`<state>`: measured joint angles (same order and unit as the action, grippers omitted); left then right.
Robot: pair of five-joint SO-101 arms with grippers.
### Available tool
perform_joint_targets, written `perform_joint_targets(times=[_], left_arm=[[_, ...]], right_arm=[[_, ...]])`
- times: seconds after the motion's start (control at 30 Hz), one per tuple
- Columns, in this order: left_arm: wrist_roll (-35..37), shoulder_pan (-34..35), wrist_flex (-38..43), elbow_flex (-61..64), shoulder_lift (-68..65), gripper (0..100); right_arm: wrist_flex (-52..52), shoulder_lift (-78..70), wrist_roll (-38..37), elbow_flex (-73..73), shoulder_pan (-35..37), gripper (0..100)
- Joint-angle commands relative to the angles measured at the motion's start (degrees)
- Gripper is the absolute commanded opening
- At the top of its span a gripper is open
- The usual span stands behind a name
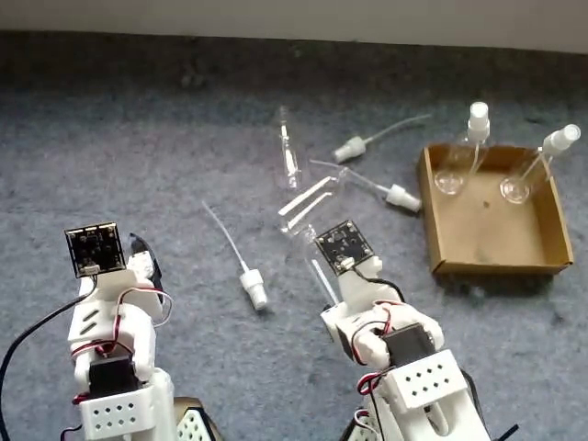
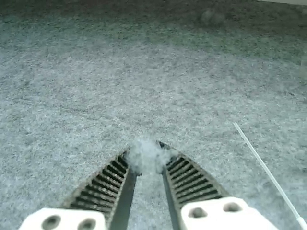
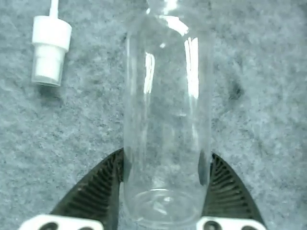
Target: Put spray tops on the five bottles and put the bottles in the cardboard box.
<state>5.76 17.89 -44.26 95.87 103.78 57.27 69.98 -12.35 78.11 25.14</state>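
Right gripper [image 3: 166, 157] lies low over the worktop [image 1: 138, 147], its fingers pinching the base end of a clear bottle [image 3: 165, 96] that lies flat. Left gripper [image 2: 146, 155] sits low, fingers slightly apart and empty. A loose spray top [image 3: 48, 50] lies just beside the clear bottle. Farther off, the cardboard box [image 1: 496, 268] holds two capped bottles [image 1: 464, 152].

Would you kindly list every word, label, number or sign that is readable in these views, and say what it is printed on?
There is no readable text in any view.
cardboard box: plain brown, no print visible.
clear bottle: bare, no label.
spray top: plain white, no marking.
circuit boards on the arms' wrists: any markings are too small to read.
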Motion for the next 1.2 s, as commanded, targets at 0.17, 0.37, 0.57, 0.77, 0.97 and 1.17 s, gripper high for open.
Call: perform_joint_targets(times=[0.17, 0.37, 0.57, 0.77, 0.97, 1.17], left_arm=[[-0.2, -1.1, 1.3, 1.1, 0.7, 1], [-0.2, -1.1, 1.3, 1.1, 0.7, 1], [-0.2, -1.1, 1.3, 1.1, 0.7, 1], [-0.2, -1.1, 1.3, 1.2, 0.7, 1], [-0.2, -1.1, 1.3, 1.2, 0.7, 1], [-0.2, -1.1, 1.3, 1.2, 0.7, 1]], right_arm=[[-1.5, -0.5, -4.6, -0.5, -1.2, 12.4], [-1.8, -6.4, -9.6, 0.2, -0.1, 15.5], [-5.0, -18.0, -9.9, 1.6, 0.0, 21.4], [-4.2, -21.1, -9.9, 1.5, 0.4, 27.3], [6.3, -15.9, -9.9, -4.2, 0.5, 37.5], [9.5, -8.0, -9.5, -10.3, 0.5, 37.5]])
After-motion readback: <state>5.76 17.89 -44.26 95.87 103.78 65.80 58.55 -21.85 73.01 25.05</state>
